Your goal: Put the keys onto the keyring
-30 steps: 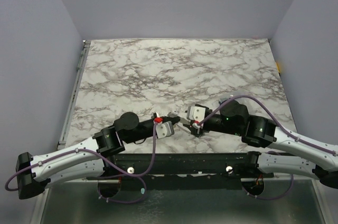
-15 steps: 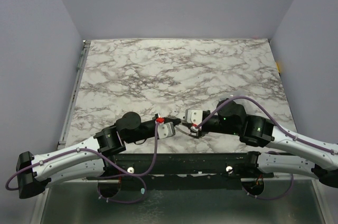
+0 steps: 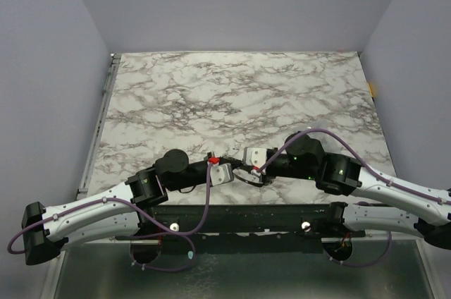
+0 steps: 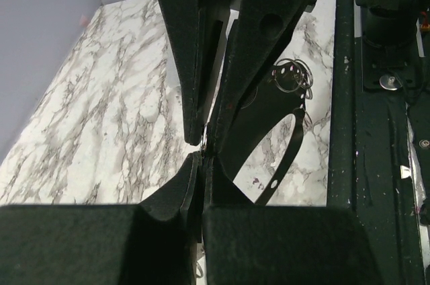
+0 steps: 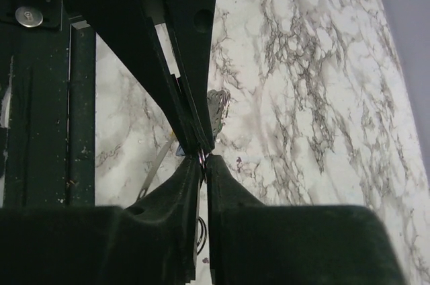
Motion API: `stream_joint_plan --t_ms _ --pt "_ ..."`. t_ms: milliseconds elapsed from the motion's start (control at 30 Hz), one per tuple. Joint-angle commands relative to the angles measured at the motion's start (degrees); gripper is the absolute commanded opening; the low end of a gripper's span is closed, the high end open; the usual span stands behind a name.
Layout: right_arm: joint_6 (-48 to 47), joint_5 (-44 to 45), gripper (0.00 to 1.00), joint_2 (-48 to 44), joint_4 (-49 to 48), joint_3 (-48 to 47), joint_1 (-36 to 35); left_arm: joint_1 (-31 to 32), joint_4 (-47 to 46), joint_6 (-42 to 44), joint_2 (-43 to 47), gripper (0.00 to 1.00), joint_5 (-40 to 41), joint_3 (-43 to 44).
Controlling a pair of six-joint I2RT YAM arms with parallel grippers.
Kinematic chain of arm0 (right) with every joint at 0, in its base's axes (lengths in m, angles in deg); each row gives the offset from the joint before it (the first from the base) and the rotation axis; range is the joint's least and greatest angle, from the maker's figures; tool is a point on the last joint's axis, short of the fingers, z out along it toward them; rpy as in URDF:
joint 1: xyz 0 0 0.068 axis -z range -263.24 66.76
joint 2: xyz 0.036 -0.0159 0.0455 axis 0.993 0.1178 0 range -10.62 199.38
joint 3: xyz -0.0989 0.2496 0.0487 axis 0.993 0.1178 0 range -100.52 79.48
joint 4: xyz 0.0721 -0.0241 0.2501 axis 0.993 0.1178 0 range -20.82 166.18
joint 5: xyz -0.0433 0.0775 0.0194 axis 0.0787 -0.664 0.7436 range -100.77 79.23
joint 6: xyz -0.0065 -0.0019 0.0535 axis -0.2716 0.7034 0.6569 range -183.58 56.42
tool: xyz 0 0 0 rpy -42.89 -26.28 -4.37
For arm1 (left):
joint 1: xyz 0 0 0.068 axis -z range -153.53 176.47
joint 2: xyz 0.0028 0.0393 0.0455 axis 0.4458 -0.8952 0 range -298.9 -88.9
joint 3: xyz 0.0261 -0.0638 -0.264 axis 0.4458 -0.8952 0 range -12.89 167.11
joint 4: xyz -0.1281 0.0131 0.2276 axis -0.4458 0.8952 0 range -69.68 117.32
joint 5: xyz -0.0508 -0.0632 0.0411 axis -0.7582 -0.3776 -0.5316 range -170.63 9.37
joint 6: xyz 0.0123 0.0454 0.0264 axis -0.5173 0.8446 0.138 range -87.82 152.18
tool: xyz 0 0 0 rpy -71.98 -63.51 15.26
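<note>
My left gripper [image 3: 232, 172] and right gripper [image 3: 247, 170] meet tip to tip over the table's near edge. In the left wrist view my left gripper [image 4: 203, 158] is shut on a thin grey wire, the keyring [image 4: 203, 140], seen edge-on. In the right wrist view my right gripper [image 5: 203, 159] is shut on the same thin wire [image 5: 202, 156]. A bunch of small metal loops [image 4: 293, 75] hangs beside the right gripper's finger. A metal key cluster [image 5: 218, 106] shows past the tips. The coloured key heads are hidden, apart from a blue speck [image 5: 177, 152].
The marble table [image 3: 232, 94] stretches away behind the grippers. The black base rail [image 3: 239, 216] runs just below them, and also shows in the left wrist view [image 4: 376, 97]. A thin dark strap with a hole [image 4: 282, 164] curves under the right gripper.
My right gripper has moved slightly left toward the left gripper, and its jaws have nearly closed. The left arm has barely moved.
</note>
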Motion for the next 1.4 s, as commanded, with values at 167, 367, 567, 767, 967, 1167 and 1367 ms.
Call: stream_joint_plan --t_ms 167,367,567,767,967,1167,1367 --pt "-0.8 1.2 0.01 0.9 -2.7 1.7 -0.1 0.3 -3.2 -0.2 1.9 0.00 -3.2 -0.1" --pt "-1.8 5.2 0.01 -0.9 -5.7 4.1 -0.1 0.3 -3.4 -0.5 3.0 0.11 -0.7 -0.4" --pt "-1.7 5.6 0.01 -7.1 -13.6 7.8 -0.2 0.3 -3.5 -0.3 4.5 0.46 -0.7 -1.0" --pt "-0.1 2.2 0.01 -13.9 -21.9 12.7 -0.1 0.3 -4.3 -0.8 5.3 0.47 -0.5 -1.1" --pt "3.5 -2.6 0.01 -13.9 -25.5 13.7 -0.2 0.2 -6.9 -2.0 5.4 0.47 -1.7 -1.7" --pt "6.6 -6.2 0.01 -13.9 -31.8 15.7 -0.1 0.2 -12.6 -3.5 7.8 0.42 -4.1 -4.1" --pt "10.3 -9.3 0.01 -14.4 -38.2 16.7 -0.2 0.1 -13.1 -3.6 7.3 0.27 -4.6 -4.5"
